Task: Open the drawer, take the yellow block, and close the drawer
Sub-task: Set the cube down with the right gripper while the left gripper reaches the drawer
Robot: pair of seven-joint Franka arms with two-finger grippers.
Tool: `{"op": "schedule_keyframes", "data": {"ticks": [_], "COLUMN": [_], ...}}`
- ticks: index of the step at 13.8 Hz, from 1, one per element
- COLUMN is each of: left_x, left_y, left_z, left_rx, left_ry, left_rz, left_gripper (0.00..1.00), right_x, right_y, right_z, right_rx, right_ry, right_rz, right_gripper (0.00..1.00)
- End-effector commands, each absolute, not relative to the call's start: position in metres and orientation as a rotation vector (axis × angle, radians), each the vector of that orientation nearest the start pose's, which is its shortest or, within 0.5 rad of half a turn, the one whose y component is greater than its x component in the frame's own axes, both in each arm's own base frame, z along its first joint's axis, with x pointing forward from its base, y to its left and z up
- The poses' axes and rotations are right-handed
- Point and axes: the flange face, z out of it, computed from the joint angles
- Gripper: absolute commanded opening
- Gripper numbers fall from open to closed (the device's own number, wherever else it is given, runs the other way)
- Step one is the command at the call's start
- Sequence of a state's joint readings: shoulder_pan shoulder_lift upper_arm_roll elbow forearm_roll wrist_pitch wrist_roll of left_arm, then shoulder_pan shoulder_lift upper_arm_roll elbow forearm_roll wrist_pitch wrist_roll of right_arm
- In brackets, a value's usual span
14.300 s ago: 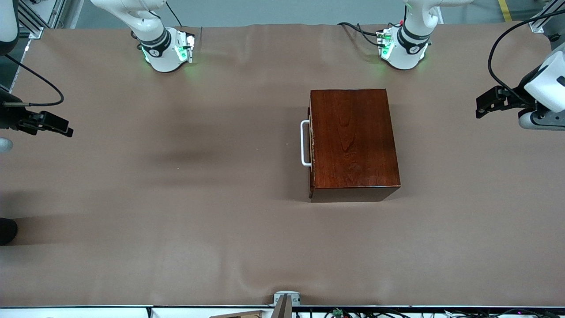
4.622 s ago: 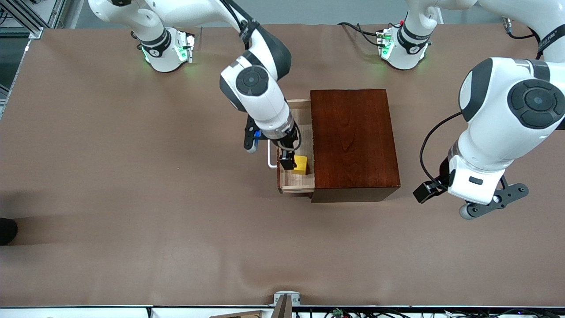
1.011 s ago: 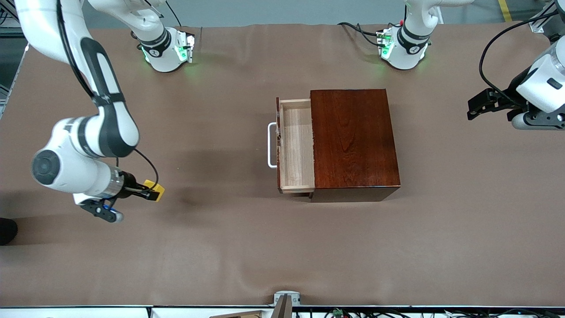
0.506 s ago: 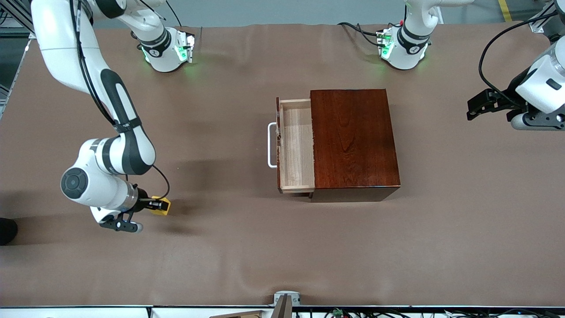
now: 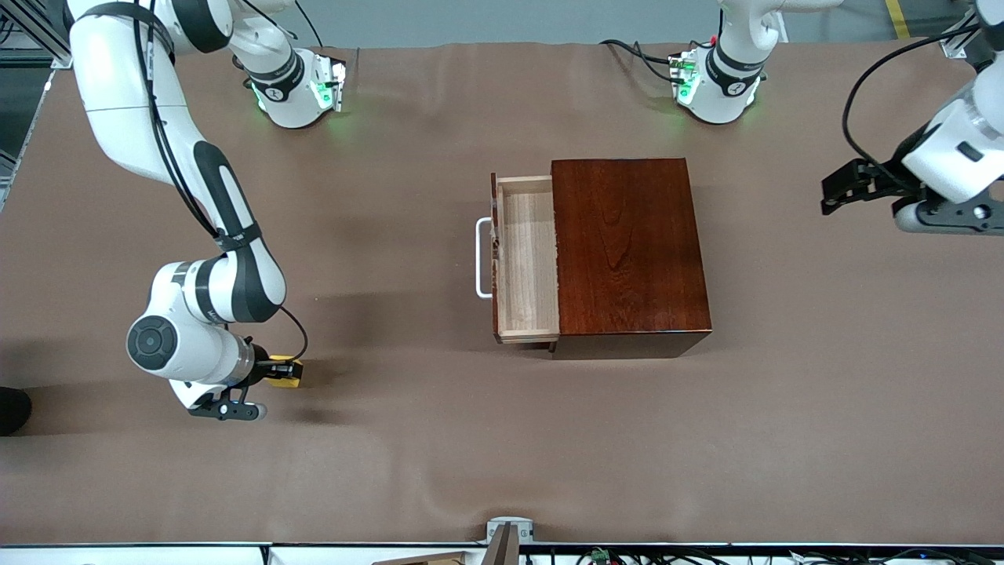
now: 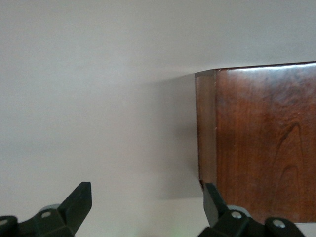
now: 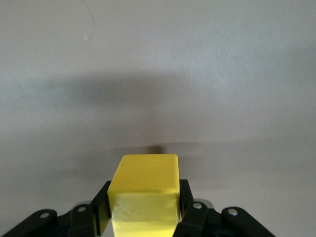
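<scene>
Right end effector (image 5: 284, 370) is clenching the yellow block (image 5: 285, 371), fingers (image 7: 190, 210) pressing on two opposite faces of it. It is hanging low over bare tabletop (image 5: 408, 439), well away from the wooden box (image 5: 630, 247), toward the right arm's end of the tabletop. Whether the block is touching the surface I cannot tell.

Left end effector (image 6: 148, 207) is standing released, fingers spread wide with nothing between them. It is waiting in the air near the box, on the side toward the left arm's end of the tabletop.

The drawer (image 5: 527, 263) is sitting pulled out of the box, pale inside showing with nothing in it. The white handle (image 5: 480, 257) on its front is facing the right arm's end of the tabletop.
</scene>
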State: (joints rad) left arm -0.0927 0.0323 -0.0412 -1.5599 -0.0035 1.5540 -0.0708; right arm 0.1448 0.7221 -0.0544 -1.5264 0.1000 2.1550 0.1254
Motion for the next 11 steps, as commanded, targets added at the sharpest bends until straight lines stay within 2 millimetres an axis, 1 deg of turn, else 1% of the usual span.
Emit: {"op": "schedule_keyframes", "data": {"ticks": [1,2,3,4,5,6,7,8,9,10,11], "left_x": [0.579,0.582,0.584,0.582,0.580,0.580,0.579,0.576,0.575,0.575,0.574], "left_y": [-0.114,-0.128,-0.138,-0.150,-0.167,-0.179,-0.197,-0.219,-0.237,-0.248,-0.253], "left_z": [0.606,0.599,0.597,0.596,0.592,0.588,0.582,0.578,0.571,0.567,0.563], "left_rx": [-3.151,-3.151,-3.157,-3.161,-3.188,-3.216,-3.224,-3.222,-3.217,-3.216,-3.212], "left_ry": [0.065,0.060,0.046,0.026,-0.013,-0.065,-0.101,-0.145,-0.200,-0.234,-0.245], "left_rz": [0.069,0.084,0.087,0.090,0.105,0.132,0.134,0.128,0.117,0.107,0.112], "left_gripper": [1.00,1.00,1.00,1.00,1.00,1.00,1.00,1.00,1.00,1.00,1.00], "right_x": [0.693,0.691,0.689,0.688,0.688,0.687,0.687,0.687,0.688,0.689,0.689], "right_y": [0.066,0.066,0.065,0.066,0.067,0.071,0.075,0.075,0.074,0.074,0.075], "right_z": [0.224,0.223,0.220,0.213,0.206,0.202,0.199,0.196,0.196,0.197,0.197], "right_rx": [-3.092,-3.087,-3.086,-3.084,-3.067,-3.039,-3.027,-3.026,-3.024,-3.025,-3.027], "right_ry": [0.118,0.130,0.140,0.147,0.181,0.208,0.211,0.215,0.219,0.220,0.216], "right_rz": [0.266,0.291,0.301,0.313,0.324,0.328,0.334,0.336,0.331,0.320,0.315], "right_gripper": [0.00,0.00,0.00,0.00,0.00,0.00,0.00,0.00,0.00,0.02,0.28]}}
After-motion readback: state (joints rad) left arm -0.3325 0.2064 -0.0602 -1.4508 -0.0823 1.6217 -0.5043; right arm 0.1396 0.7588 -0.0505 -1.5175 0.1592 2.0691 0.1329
